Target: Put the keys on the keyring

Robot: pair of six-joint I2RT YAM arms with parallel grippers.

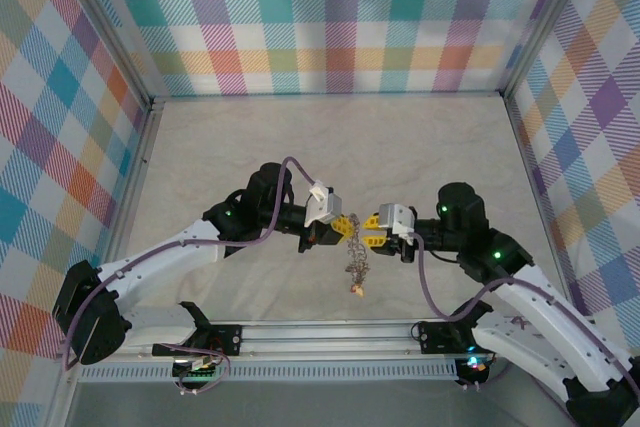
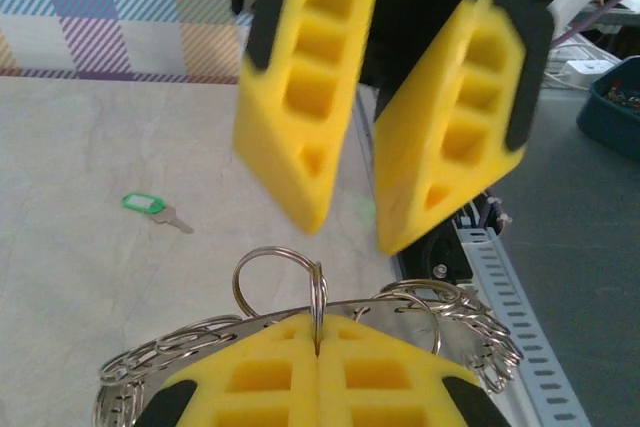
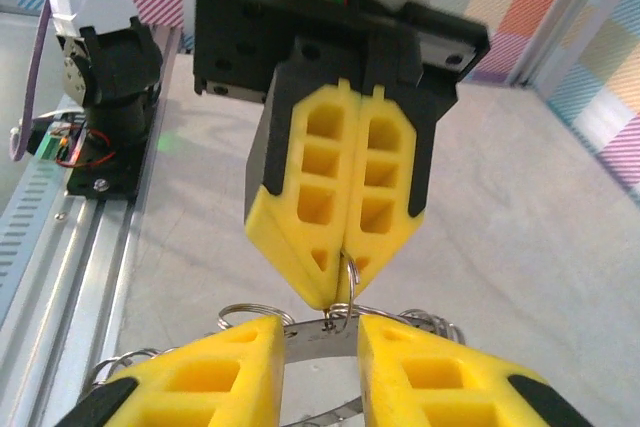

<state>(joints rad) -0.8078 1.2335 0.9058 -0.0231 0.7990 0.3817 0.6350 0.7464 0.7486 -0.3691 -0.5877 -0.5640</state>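
Note:
The keyring, a flat silvery band carrying several small split rings, hangs in the air between my two grippers. My left gripper is shut on one small split ring that loops over the keyring. Opposite it, my right gripper stands open, its yellow fingers short of the band with nothing between them. From above, the left gripper and right gripper meet tip to tip, and a bunch of split rings dangles below them. One green-tagged key lies on the table.
The metal rail runs along the near edge under the hanging bunch. Plaid walls enclose the table on three sides. A dark blue bin sits beyond the rail. The left arm's base stands by the rail.

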